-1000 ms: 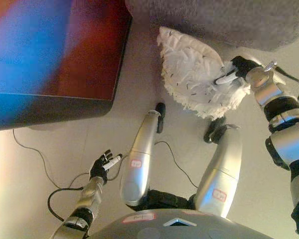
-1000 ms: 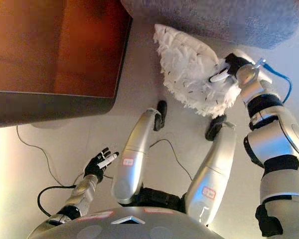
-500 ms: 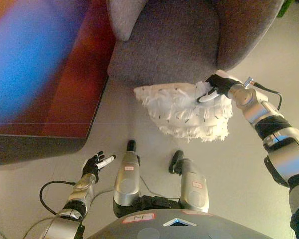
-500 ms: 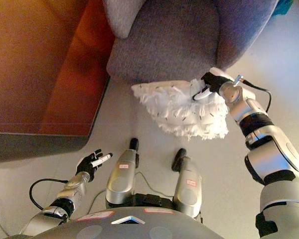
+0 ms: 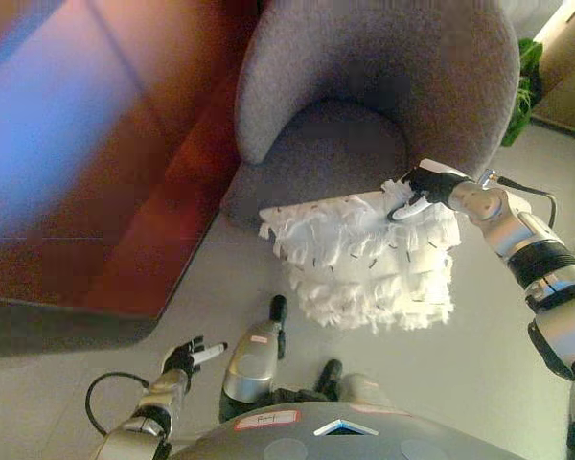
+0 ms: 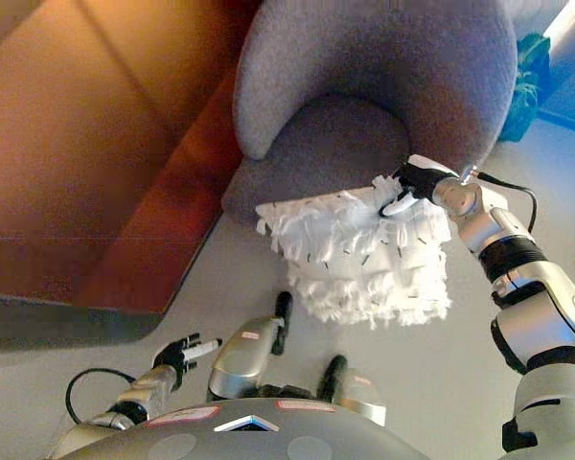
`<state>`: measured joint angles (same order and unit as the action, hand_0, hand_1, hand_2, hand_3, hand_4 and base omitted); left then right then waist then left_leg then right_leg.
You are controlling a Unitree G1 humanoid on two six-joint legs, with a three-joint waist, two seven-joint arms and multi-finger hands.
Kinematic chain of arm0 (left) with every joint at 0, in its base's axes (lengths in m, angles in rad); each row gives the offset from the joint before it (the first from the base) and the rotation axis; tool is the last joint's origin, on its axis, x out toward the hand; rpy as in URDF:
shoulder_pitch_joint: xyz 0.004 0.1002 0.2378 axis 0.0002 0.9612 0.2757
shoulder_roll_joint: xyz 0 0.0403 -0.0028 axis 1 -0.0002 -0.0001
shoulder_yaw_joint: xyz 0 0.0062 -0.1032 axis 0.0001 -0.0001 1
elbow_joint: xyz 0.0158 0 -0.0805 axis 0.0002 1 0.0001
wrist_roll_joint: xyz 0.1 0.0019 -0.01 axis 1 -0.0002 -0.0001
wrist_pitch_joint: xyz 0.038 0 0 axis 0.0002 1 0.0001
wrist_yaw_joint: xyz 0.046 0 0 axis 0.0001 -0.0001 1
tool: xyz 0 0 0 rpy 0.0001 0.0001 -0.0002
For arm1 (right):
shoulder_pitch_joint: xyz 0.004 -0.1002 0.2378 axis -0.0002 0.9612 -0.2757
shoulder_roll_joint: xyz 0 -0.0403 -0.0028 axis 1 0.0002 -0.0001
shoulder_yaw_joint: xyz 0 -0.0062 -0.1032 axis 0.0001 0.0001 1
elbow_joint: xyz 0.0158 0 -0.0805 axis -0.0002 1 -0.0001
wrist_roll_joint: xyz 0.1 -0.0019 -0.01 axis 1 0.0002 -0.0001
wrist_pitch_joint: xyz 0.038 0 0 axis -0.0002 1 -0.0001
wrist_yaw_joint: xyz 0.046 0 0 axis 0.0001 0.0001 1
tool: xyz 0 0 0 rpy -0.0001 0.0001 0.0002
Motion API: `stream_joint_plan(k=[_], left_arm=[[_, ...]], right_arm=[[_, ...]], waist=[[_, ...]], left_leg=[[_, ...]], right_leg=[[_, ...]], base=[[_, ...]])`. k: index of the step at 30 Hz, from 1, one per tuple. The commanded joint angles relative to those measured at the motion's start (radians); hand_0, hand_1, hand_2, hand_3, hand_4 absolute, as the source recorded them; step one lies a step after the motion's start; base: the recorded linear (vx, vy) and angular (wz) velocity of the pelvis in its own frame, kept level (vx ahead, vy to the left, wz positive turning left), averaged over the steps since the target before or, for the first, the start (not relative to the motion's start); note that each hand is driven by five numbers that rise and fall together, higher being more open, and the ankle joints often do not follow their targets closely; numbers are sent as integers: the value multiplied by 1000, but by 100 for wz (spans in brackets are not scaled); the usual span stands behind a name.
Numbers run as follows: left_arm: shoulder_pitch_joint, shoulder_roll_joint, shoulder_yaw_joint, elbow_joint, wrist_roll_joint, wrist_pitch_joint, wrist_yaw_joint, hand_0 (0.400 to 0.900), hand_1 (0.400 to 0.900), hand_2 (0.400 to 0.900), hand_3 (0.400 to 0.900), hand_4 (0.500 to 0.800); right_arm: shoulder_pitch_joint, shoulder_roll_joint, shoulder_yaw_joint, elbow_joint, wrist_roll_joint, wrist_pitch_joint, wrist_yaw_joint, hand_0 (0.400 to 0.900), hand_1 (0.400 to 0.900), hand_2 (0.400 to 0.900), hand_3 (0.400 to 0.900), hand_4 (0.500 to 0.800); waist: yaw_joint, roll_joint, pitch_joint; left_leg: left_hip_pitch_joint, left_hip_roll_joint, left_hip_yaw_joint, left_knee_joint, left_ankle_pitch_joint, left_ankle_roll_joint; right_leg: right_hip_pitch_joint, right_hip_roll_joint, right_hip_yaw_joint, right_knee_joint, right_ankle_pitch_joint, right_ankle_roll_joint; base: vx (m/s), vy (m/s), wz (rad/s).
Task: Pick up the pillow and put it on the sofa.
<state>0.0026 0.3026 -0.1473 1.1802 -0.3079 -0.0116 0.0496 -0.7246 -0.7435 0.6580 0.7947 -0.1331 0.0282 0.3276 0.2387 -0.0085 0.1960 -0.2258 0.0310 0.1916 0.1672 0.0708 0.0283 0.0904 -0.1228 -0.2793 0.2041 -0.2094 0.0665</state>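
Up front in the left eye view, the right hand pinches the top corner of the white shaggy fringed pillow, which hangs off the floor just before the grey rounded fabric sofa. Green plant leaves show beside the sofa.

Likewise in the right eye view, the left hand hangs low with fingers loosely spread, holding nothing. The reddish-brown wooden table is cut off at the frame's edge.

The sofa seat is bare, with room to go in from the near side. Its tall back and arms block the far side, left and right.
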Motion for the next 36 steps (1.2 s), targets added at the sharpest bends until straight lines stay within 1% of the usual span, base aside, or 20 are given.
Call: stream_joint_plan(k=[1,2,3,5,7,8,9,10,11,13,15,16,17,20,23,29,31,32,33,36], left_arm=[[-28,73,-7,-1,80,-28,0,900,900,900,900,800],[-35,79,-19,4,101,-25,-7,900,900,900,900,800],[-35,81,-31,3,103,-24,-7,900,900,900,900,800],[-30,86,-46,-1,91,-18,-3,900,900,900,900,800],[-27,96,-55,0,87,-16,-11,900,900,900,900,800],[-28,98,-54,4,94,-19,-14,900,900,900,900,800],[-30,101,-52,9,104,-19,-15,900,900,900,900,800],[-31,103,-53,10,105,-18,-13,900,900,900,900,800],[-34,105,-65,-1,90,-14,-5,900,900,900,900,800],[-40,106,-68,-4,67,-13,2,900,900,900,900,800],[-28,98,-50,1,49,-13,30,900,900,900,900,800],[-19,97,-38,3,58,-17,28,900,900,900,900,800],[-8,94,-29,9,94,-20,11,900,900,900,900,800],[16,69,-30,32,127,-51,13,900,900,900,900,800],[33,72,-46,34,111,-55,12,900,900,900,900,800],[60,87,-39,38,97,-82,-8,900,900,900,900,800],[53,93,-44,35,82,-93,-18,900,900,900,900,800],[47,93,-53,33,67,-104,-19,900,900,900,900,800],[43,92,-57,32,54,-118,-22,900,900,900,900,800],[38,90,-66,13,26,-125,-29,900,900,900,900,800]], right_arm=[[-151,-16,-127,-4,47,-103,-82,400,400,400,400,500],[-128,-6,-142,-21,45,-93,-88,400,400,400,400,500],[-113,-9,-147,-36,54,-89,-91,400,400,400,400,500],[-117,-16,-145,-31,71,-88,-80,400,400,400,400,500],[-139,-28,-145,-9,89,-79,-63,400,400,400,400,500],[-147,-35,-150,6,98,-82,-58,400,400,400,400,500],[-148,-46,-157,22,110,-86,-53,400,400,400,400,500],[-149,-62,-158,31,122,-90,-52,400,400,400,400,500],[-147,-86,-163,39,127,-101,-55,400,400,400,400,500],[-150,-119,-172,70,133,-124,-59,400,400,400,400,500],[-149,-132,-188,92,138,-120,-53,400,400,400,400,500],[-152,-143,-183,96,151,-108,-56,400,400,400,400,500],[-158,-160,-179,110,172,-99,-52,400,400,400,400,500],[-199,-210,-167,202,180,-135,-13,400,400,400,400,500],[-256,-228,-156,262,165,-115,-8,400,400,400,400,500],[-368,-249,-103,348,179,-41,-11,400,400,400,400,500],[-406,-253,-99,373,186,-13,-57,400,400,400,400,500],[-426,-251,-95,385,196,26,-88,400,400,400,400,500],[-444,-249,-98,397,198,54,-68,900,900,900,900,800],[-462,-257,-82,413,175,116,-53,900,900,900,900,800]], waist=[[35,-80,-101],[23,-72,-105],[9,-51,-106],[-26,-30,-104],[-51,-17,-100],[-63,-29,-93],[-86,-45,-82],[-112,-40,-68],[-131,-34,-58],[-142,-53,-50],[-133,-78,-57],[-127,-89,-65],[-116,-100,-75],[-90,-106,-97],[-69,-92,-104],[-36,-56,-84],[-28,-41,-65],[-25,-29,-53],[-22,-18,-40],[-17,6,-12]], left_leg=[[-34,-70,-11,-16,-28,0],[16,-57,-28,-43,-34,8],[57,-38,-47,-60,-43,8],[135,-31,-91,-99,-56,0],[195,-23,-126,-144,-49,-16],[213,-31,-145,-154,-54,-23],[242,-40,-178,-158,-71,-32],[265,-35,-219,-158,-89,-33],[270,-28,-262,-146,-112,-29],[257,-39,-307,-98,-160,-20],[252,-39,-317,-71,-178,-29],[253,-34,-315,-74,-175,-38],[258,-23,-304,-85,-164,-52],[259,-2,-275,-122,-139,-78],[248,10,-265,-142,-113,-94],[208,33,-278,-156,-79,-115],[182,42,-285,-154,-70,-123],[167,46,-290,-152,-64,-128],[150,47,-296,-150,-61,-130],[119,52,-304,-149,-43,-140]], right_leg=[[96,41,17,268,166,58],[55,11,33,401,262,90],[2,-7,38,499,284,91],[-127,-10,67,501,281,87],[-207,-31,50,400,254,70],[-220,-47,48,279,284,74],[-254,-62,73,100,335,83],[-316,-59,120,44,364,91],[-374,-52,172,23,365,93],[-382,-46,208,-17,355,98],[-330,-44,201,-42,336,92],[-294,-39,192,-66,326,90],[-248,-37,163,-101,317,84],[-157,-31,112,-164,292,67],[-127,-24,79,-165,260,55],[-139,-6,38,-143,217,28],[-161,-1,29,-129,205,18],[-176,0,24,-120,199,13],[-191,1,22,-111,193,8],[-213,0,13,-101,186,-2]], base=[[462,61,8],[437,62,33],[444,2,54],[383,-65,59],[425,-192,72],[521,-383,100],[501,-414,121],[520,-424,140],[337,-296,117],[247,-259,81],[265,-279,50],[289,-289,44],[270,-237,28],[228,-131,18],[175,-105,22],[74,-115,22],[-77,-115,22],[-122,-82,23],[-127,-53,22],[-86,-40,20]])
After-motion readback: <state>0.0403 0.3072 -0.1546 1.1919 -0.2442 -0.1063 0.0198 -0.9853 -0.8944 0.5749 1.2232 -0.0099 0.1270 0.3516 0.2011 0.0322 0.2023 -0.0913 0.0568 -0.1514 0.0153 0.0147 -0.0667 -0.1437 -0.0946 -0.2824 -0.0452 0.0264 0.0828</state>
